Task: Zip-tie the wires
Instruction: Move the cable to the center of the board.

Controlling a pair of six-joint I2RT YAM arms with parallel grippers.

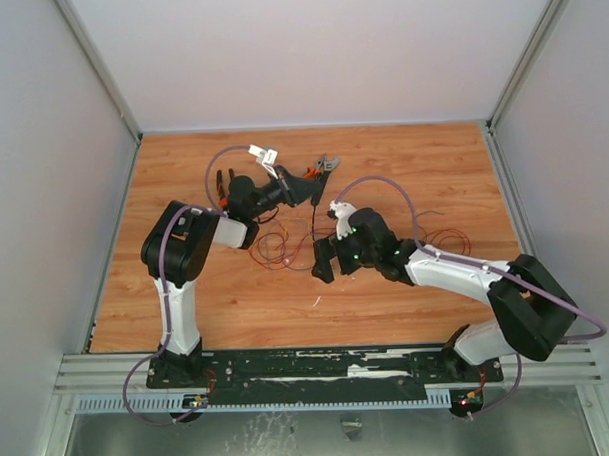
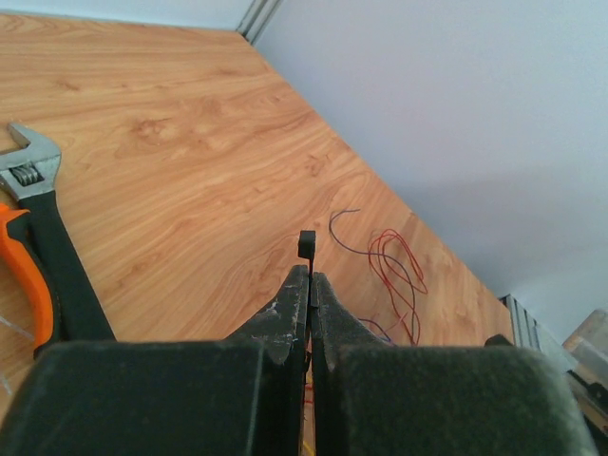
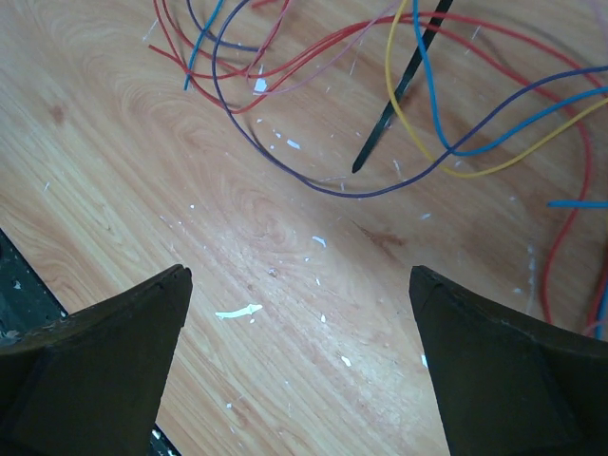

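Left gripper (image 2: 310,277) clenched on zip tie (image 2: 306,245), head sticking out at 12 o'clock. Right gripper (image 3: 299,275) released, above table; wires (image 3: 347,193) at its 12 o'clock, tie tip among them.

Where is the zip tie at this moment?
In the top view, the left fingers pinch the zip tie by its head, mid-table; its pointed tail hangs down over the wires, just ahead of the open right fingers.

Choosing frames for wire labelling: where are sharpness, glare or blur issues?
Right wrist: thin coloured wires crisp, pale sheen on the wooden table, dark right tool soft. Left wrist: left tool blurred, clamping the black plastic zip tie. Top external: even light, wires barely resolved.
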